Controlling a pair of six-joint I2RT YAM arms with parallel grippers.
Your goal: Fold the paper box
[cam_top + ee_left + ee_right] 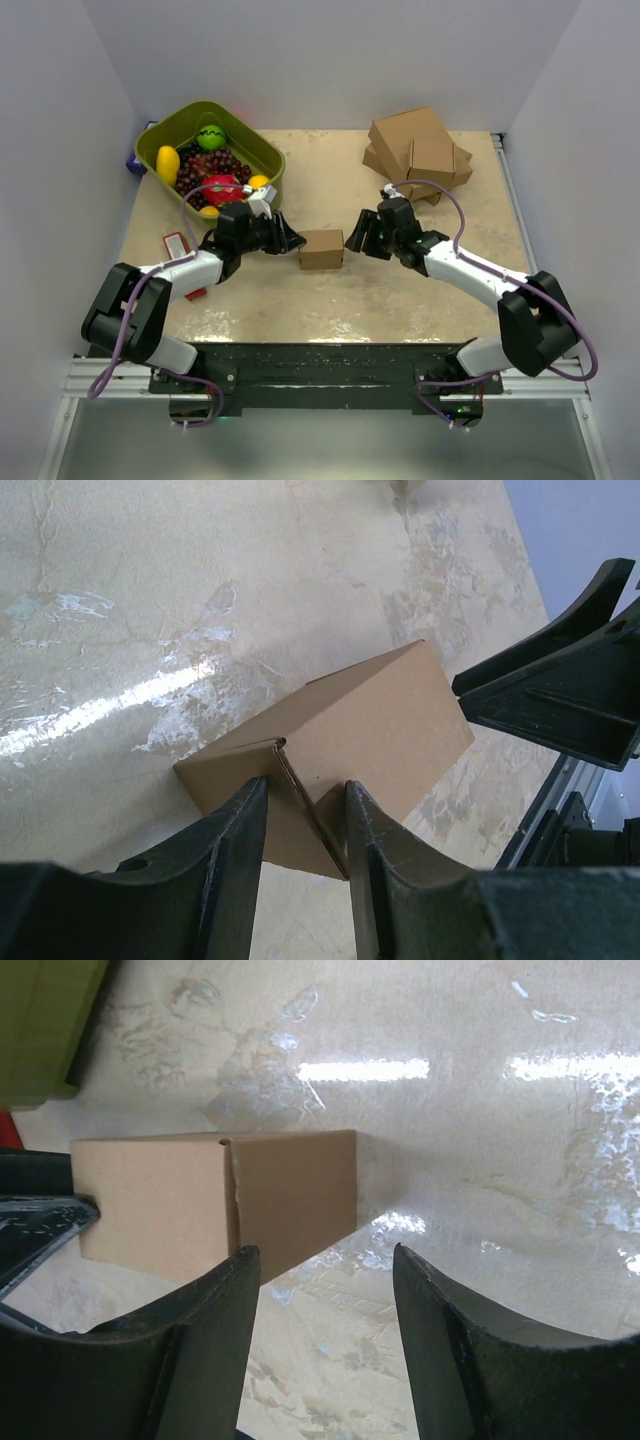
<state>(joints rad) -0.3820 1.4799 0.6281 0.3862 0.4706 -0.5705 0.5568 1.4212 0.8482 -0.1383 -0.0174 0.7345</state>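
Note:
The paper box (321, 249) is a small brown kraft box lying closed in the middle of the table, between both grippers. My left gripper (293, 240) is at its left end. In the left wrist view the gripper (305, 785) is partly open, its fingers (232, 840) either side of the edge of the end flap of the box (390, 720). My right gripper (353, 240) is at the box's right end. In the right wrist view it (325, 1250) is open and empty, with the box (200, 1200) just beyond its left finger (215, 1300).
A green bin (262, 150) with fruit stands at the back left. A cluster of larger brown cartons (418, 150) lies at the back right. A small red and white packet (176, 245) lies by the left arm. The right gripper's fingers (560, 690) show in the left wrist view.

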